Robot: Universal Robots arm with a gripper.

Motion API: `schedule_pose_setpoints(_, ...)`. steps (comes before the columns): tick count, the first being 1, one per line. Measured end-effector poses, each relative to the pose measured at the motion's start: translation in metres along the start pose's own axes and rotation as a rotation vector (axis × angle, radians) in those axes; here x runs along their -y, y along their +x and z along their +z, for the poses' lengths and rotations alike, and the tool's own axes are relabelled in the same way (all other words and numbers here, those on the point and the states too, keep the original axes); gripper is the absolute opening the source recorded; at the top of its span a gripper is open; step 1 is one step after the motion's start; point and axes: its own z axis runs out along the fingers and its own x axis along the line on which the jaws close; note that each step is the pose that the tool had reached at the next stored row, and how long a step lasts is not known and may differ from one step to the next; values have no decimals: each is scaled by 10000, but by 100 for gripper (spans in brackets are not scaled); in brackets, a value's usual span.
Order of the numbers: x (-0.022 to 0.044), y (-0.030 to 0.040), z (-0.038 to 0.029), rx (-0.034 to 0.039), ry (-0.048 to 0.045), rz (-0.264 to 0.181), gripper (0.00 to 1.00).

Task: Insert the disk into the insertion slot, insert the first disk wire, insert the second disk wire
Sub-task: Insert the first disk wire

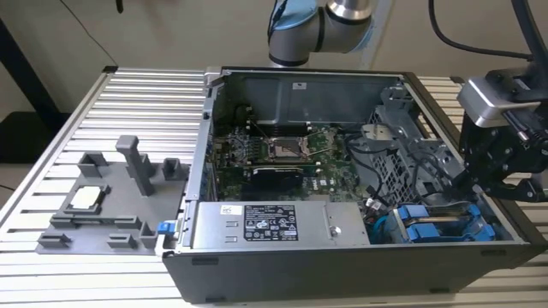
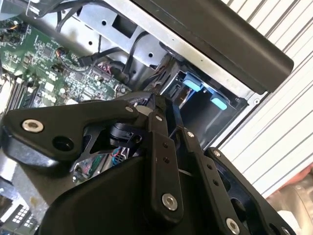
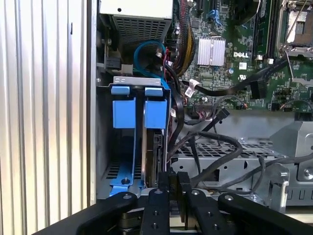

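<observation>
In the first wrist view two blue carriers stand side by side in the drive cage (image 3: 105,147). The disk (image 3: 150,152) sits in the slot nearer the motherboard, its blue tab (image 3: 155,113) at the far end. My gripper (image 3: 175,180) is at the disk's near end with its fingers nearly closed, and a thick black wire (image 3: 215,164) runs into them. In the exterior view my gripper (image 1: 462,187) reaches into the case just above the blue carriers (image 1: 428,224). The second wrist view shows my gripper (image 2: 146,106) with its tips nearly together near the cage.
The other blue carrier (image 3: 122,113) fills the slot beside the case wall. Loose black cables (image 3: 230,88) cross between cage and motherboard (image 1: 283,151). The power supply (image 1: 269,224) lies along the case front. A grey fixture (image 1: 111,192) stands on the slatted table at the exterior view's left.
</observation>
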Motion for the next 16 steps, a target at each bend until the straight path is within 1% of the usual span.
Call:
schedule_pose_setpoints(2,-1,8,10,9,0,1,19)
schedule_pose_setpoints(5,-1,8,10,5,1,0,19)
schedule_pose_setpoints(6,-1,8,14,5,13,-2,19)
schedule_pose_setpoints(7,-3,10,22,6,55,-3,19)
schedule_pose_setpoints(10,-3,17,54,0,236,-24,19)
schedule_pose_setpoints(11,-4,21,68,1,264,-26,19)
schedule_pose_setpoints(16,-7,30,110,-3,266,-27,19)
